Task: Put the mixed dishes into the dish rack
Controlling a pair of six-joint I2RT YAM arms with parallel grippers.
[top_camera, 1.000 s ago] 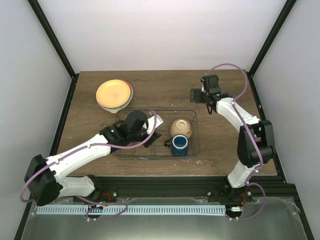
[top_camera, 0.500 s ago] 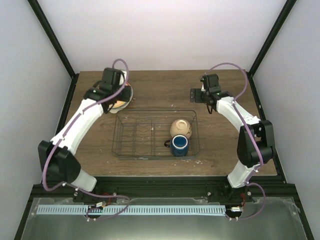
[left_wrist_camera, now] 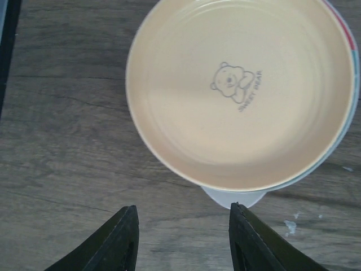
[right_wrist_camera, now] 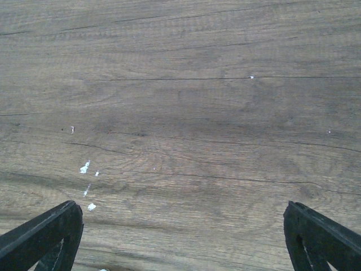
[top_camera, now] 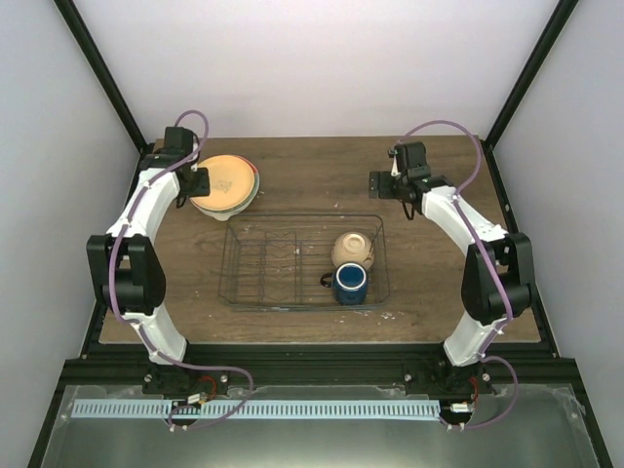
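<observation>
Dark blue mug [top_camera: 349, 283]: It is seen inside the dish rack [top_camera: 263, 268], mouth up, in the rack's right part, on the side by the near edge of the counter [top_camera: 312, 171].
Small cream bowl [top_camera: 351, 249]: It is set in the rack too, just behind the mug. Whether the two touch cannot be told.
Dish rack: It is placed in the middle of the counter, a bit closer to the near edge. No dish is held in its left rows.
Plates: All three are stacked by the far left corner. The orange-yellow plate [left_wrist_camera: 240, 93] is on top, with a little bear drawn on it. A white rim [left_wrist_camera: 234, 197] and a red and teal rim [left_wrist_camera: 352, 51] can be seen peeking out from under it.
Left gripper [left_wrist_camera: 183, 240]: It is held open and empty, just beside the stack's edge.
Right gripper [right_wrist_camera: 180, 237]: It is spread wide with nothing in it, over bare wood near the far right corner.
Step in hand: The top plate looks about to be picked up.
Next move: The fingers should be slid around the top plate's rim only, then closed, so that one plate is lifted and the others are left flat.
</observation>
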